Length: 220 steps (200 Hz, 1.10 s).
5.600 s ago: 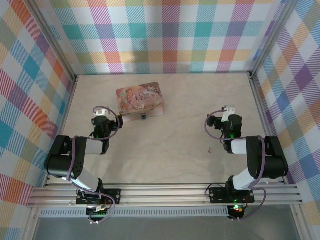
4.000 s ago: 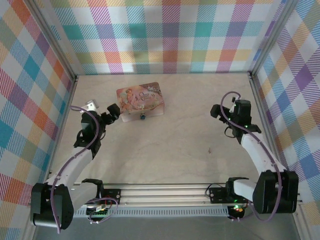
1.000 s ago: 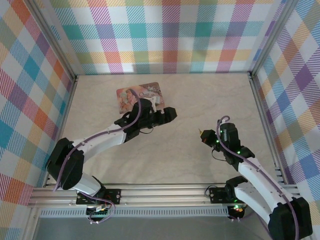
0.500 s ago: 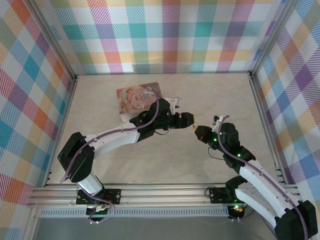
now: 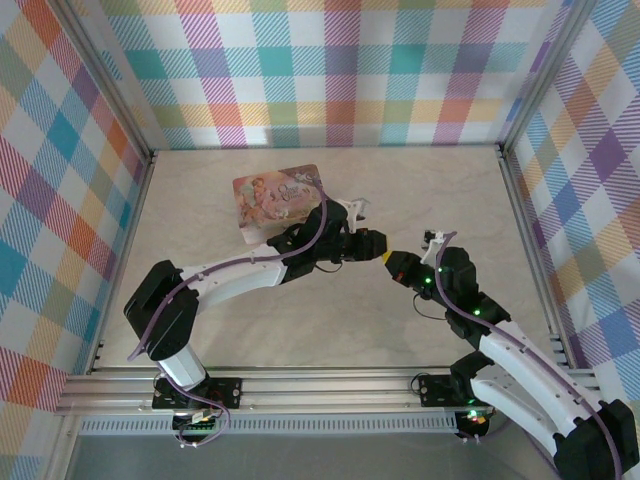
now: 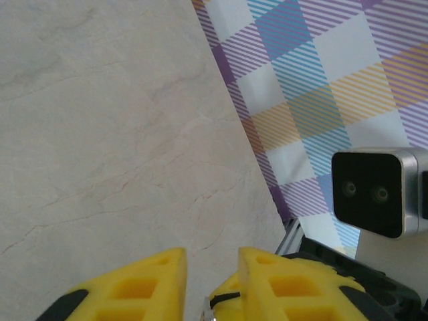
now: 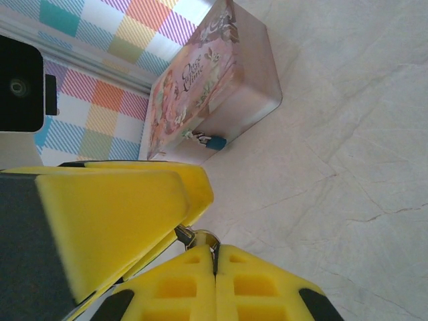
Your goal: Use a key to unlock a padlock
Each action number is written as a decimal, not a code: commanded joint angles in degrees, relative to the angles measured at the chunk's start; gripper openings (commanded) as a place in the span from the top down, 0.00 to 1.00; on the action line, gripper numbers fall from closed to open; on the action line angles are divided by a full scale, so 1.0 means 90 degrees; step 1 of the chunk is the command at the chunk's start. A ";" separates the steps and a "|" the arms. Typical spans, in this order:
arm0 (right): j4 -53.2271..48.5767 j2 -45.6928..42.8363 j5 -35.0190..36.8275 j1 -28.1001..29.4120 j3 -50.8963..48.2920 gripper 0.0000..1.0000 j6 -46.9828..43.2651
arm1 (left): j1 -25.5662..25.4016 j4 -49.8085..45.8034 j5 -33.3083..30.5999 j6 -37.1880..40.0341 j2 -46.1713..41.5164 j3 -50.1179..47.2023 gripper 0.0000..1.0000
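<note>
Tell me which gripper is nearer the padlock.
Left. The left gripper lies right of the padlock at the front of the tin; the right gripper meets it tip to tip, farther right.

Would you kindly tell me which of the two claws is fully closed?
The right claw: its yellow fingers press flat together, while the left claw shows a clear gap.

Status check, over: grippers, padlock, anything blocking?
Right gripper shut on a small metal ring. Left gripper tip to tip with it, grip unclear. Padlock on the tin front, untouched; left arm stretches across just above it.
</note>
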 commanded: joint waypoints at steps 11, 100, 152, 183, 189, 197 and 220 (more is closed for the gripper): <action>0.0312 0.0041 0.0024 0.0062 0.0211 1.00 0.0032 | -0.0090 -0.0125 0.0010 0.0127 -0.0004 0.0218 0.88; -0.0099 -0.0767 -0.0810 -0.0165 0.0067 0.57 -0.1667 | 0.0147 -0.1406 -0.0405 0.1293 -0.1008 0.0433 1.00; 0.1557 -0.0679 -0.3032 -0.0944 0.0049 0.46 -0.1275 | 0.0308 -0.1967 0.0426 0.2112 -0.1503 0.0717 1.00; 0.2179 -0.0282 -0.3690 -0.0944 0.0224 0.45 -0.1090 | 0.0320 -0.1814 0.0804 0.2160 -0.1623 0.0716 1.00; 0.2254 -0.0225 -0.3740 -0.0944 0.0231 0.45 -0.1057 | 0.0320 -0.1786 0.0848 0.2149 -0.1629 0.0718 1.00; 0.2353 -0.0156 -0.3772 -0.0936 0.0231 0.45 -0.1004 | 0.0315 -0.1733 0.0892 0.2121 -0.1619 0.0713 1.00; 0.2576 0.0000 -0.3804 -0.0915 0.0221 0.47 -0.0885 | 0.0314 -0.1654 0.0998 0.2071 -0.1580 0.0716 1.00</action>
